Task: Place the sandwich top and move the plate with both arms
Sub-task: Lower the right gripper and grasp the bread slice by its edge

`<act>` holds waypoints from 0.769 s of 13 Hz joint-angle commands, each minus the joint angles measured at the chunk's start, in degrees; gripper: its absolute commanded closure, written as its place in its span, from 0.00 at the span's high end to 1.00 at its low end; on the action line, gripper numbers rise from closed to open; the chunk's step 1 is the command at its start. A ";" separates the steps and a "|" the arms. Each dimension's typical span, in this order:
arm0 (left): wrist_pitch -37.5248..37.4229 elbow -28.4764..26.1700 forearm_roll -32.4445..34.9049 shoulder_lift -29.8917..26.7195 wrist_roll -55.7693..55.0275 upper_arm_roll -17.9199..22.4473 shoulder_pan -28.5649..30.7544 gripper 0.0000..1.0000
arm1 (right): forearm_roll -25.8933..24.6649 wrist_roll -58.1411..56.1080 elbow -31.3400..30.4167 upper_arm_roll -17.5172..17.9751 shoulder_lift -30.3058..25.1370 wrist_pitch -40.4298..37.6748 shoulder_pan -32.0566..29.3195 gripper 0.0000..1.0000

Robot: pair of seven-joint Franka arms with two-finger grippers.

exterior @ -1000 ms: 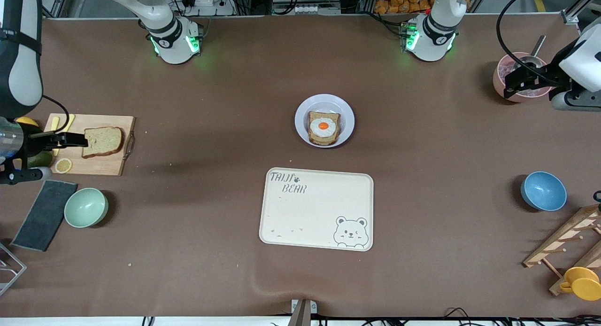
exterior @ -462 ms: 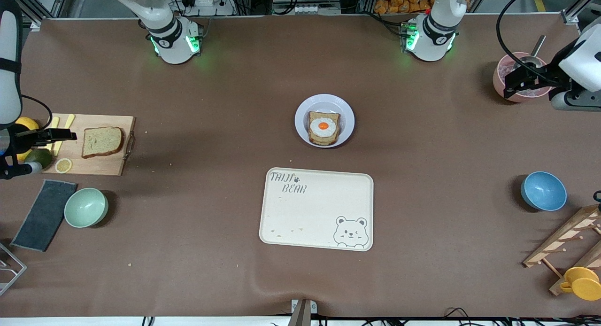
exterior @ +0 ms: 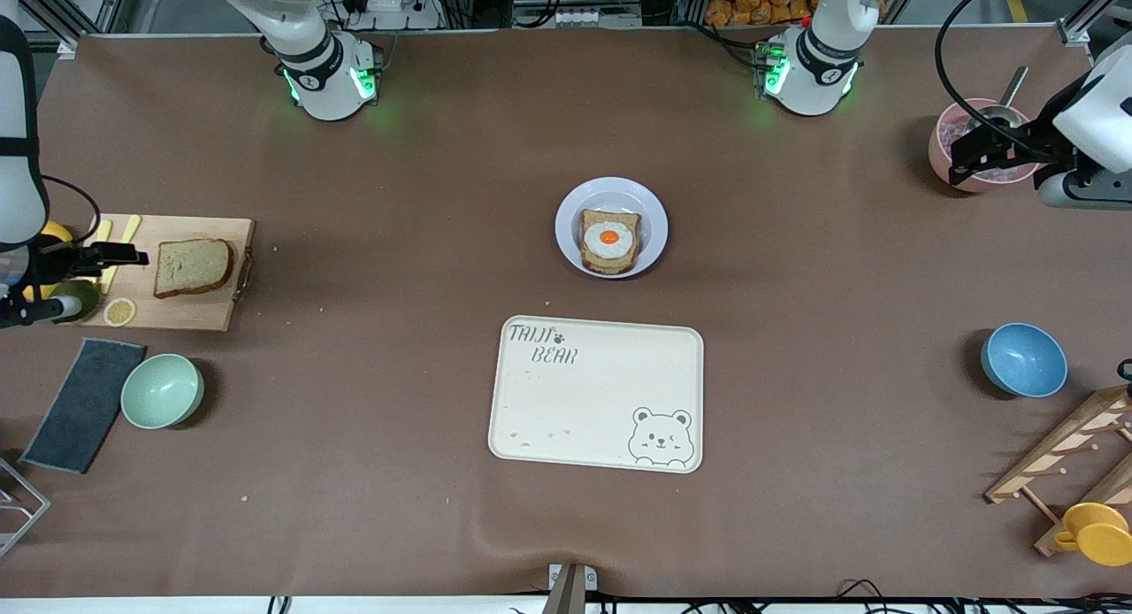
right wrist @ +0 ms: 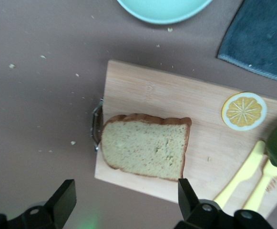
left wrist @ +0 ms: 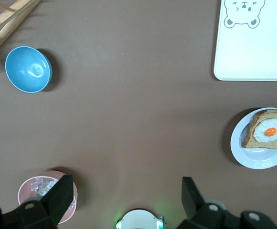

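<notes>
The sandwich top [exterior: 193, 266] is a plain brown bread slice lying flat on a wooden cutting board [exterior: 177, 309] at the right arm's end of the table; it also shows in the right wrist view [right wrist: 145, 150]. My right gripper [exterior: 124, 257] hangs open and empty over the board's end beside the slice, apart from it [right wrist: 125, 198]. The lavender-white plate [exterior: 570, 216] sits mid-table with an egg-topped slice [exterior: 609, 241] on it. My left gripper [exterior: 977, 149] waits open and empty over a pink bowl [exterior: 959, 176]; its view [left wrist: 126, 191] shows the plate [left wrist: 238, 145].
A cream bear-print tray [exterior: 597, 393] lies nearer the camera than the plate. A mint bowl [exterior: 162, 390] and dark cloth [exterior: 84, 404] lie beside the board, a lemon slice [exterior: 119, 311] and avocado [exterior: 75, 295] on it. A blue bowl [exterior: 1023, 359], wooden rack [exterior: 1061, 459] and yellow cup [exterior: 1097, 533] are at the left arm's end.
My right gripper has drawn back from the bread slice's edge toward the table's end, still open. The slice stays on the board. The left arm has not moved.
</notes>
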 commanded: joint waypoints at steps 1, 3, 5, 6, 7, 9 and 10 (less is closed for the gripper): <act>-0.57 0.22 -0.81 -0.51 -0.92 0.13 -0.06 1.00 | 2.40 -6.83 -5.71 0.78 0.54 7.72 -3.16 0.79; -0.57 0.22 -0.89 -0.51 -1.01 0.13 -0.06 1.00 | 3.55 -7.37 -5.55 0.78 3.00 8.26 -4.30 0.77; -0.57 0.13 -0.90 -0.51 -1.01 0.13 -0.06 1.00 | 6.08 -13.49 -5.46 0.78 5.38 10.97 -5.53 0.76; -0.57 0.13 -0.90 -0.51 -0.92 0.13 -0.06 1.00 | 6.79 -15.70 -5.46 0.78 6.35 12.03 -5.88 0.75; -0.57 0.13 -0.90 -0.51 -1.01 0.13 -0.06 1.00 | 7.24 -16.33 -5.28 0.78 7.05 12.48 -6.58 0.71; -0.57 0.22 -0.90 -0.51 -1.01 0.04 -0.23 1.00 | 7.24 -16.78 -5.02 0.78 8.20 13.71 -7.20 0.68; -0.57 0.22 -1.24 -0.34 -1.01 0.04 -0.14 1.00 | 7.33 -17.13 -4.85 0.78 8.64 13.80 -7.47 0.68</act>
